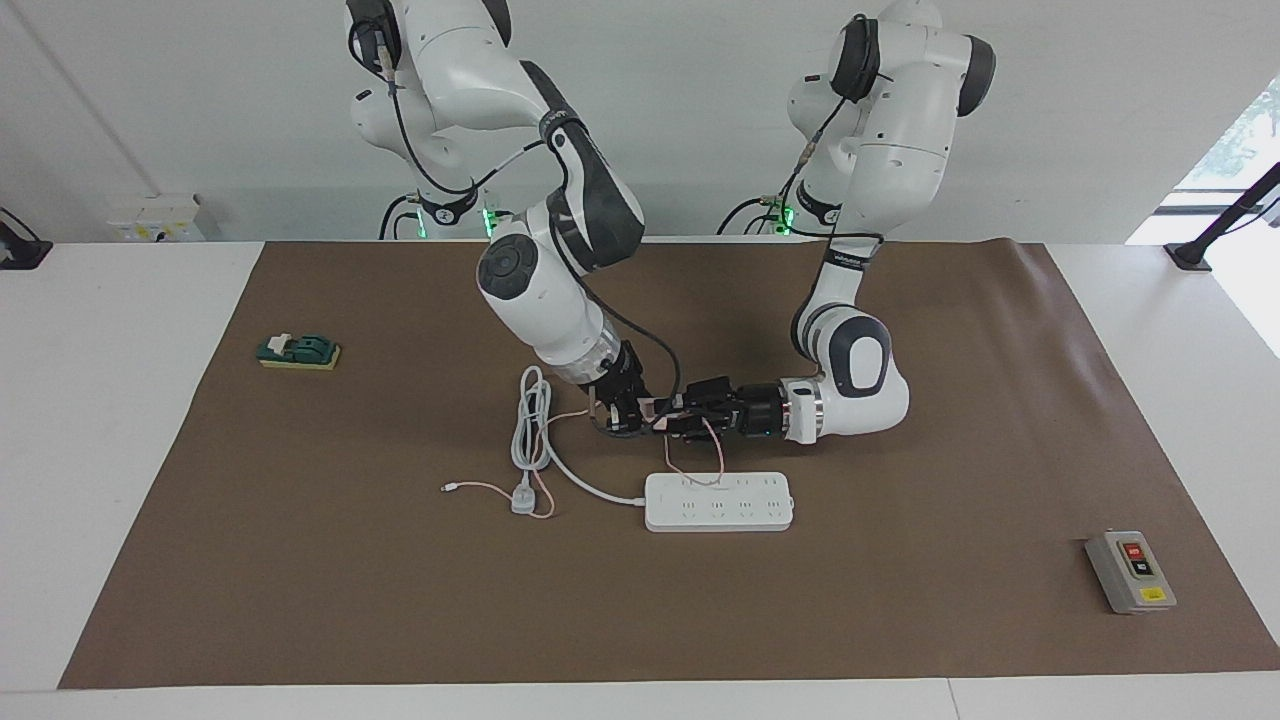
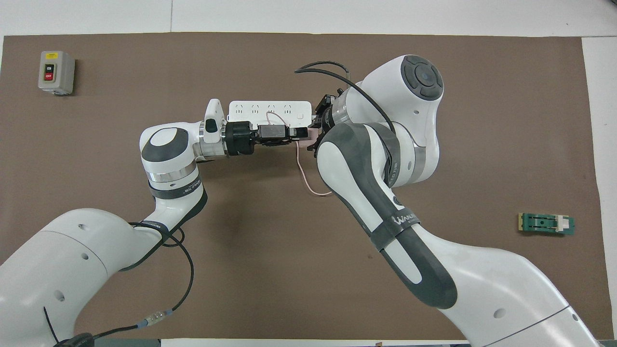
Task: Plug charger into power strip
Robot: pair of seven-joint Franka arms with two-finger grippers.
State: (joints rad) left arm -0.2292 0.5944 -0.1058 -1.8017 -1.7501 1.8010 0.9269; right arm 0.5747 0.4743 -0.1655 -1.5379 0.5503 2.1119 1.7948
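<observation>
Looks like a mid-air handover. 2 claws at the charger (image 1: 652, 406) at once: right claw (image 1: 626, 412) pinching it from the right arm's end, left claw (image 1: 670, 416) reaching in level from the left arm's end and closing on the same little pink cube. Held clear of the desk (image 1: 120, 420), over the brown mat (image 1: 900, 620) right beside the power strip (image 1: 718, 501). Not plugged into anything yet.

Guessing at the reason for the second claw: swapping to a hold that suits a straight push down. Power strip lying flat with its 2 rows of sockets facing up, so best approached from above with the prongs pointing down. Can't tell which way the prongs point right now, too buried between the fingers.

Worth watching the thin pink cable (image 1: 668, 462): hanging off the charger in a loose loop and draping across the top of the strip. Could easily snag or get pinched under the plug on the way in.

Thick white cord (image 1: 530, 425) bunched up toward the right arm's end, out of the way. Same for the grey switch box (image 1: 1130, 571) and the green part (image 1: 298, 351), both well apart from the action.

Next up, probably: letting go with 1 claw, then lining up over a socket.
</observation>
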